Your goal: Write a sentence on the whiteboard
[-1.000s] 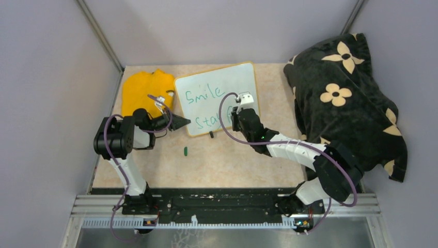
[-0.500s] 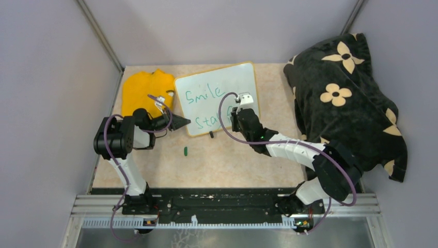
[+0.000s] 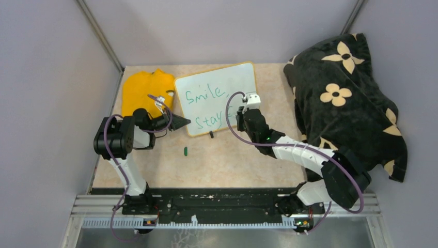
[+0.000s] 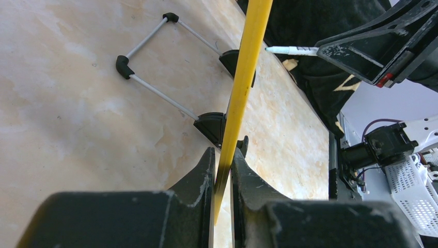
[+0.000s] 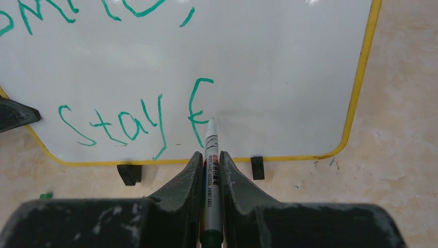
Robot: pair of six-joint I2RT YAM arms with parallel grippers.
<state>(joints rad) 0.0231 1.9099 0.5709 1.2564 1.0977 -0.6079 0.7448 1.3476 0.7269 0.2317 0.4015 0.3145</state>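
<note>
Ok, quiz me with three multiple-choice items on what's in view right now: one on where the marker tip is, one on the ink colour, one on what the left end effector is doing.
1. The tip of the marker held in the right end effector is:
A. at the "f" after "Stay" on the whiteboard
B. up beside "Smile,"
C. off the board, over the table

2. The sentence is written in:
A. red
B. green
C. black

3. The left end effector is:
A. open wide
B. shut on nothing
C. shut on the whiteboard's yellow frame

Answers:
1 A, the right wrist view shows the tip at the f's crossbar.
2 B, every stroke on the board is green.
3 C, the left wrist view shows both fingers pinching the frame's edge.
</note>
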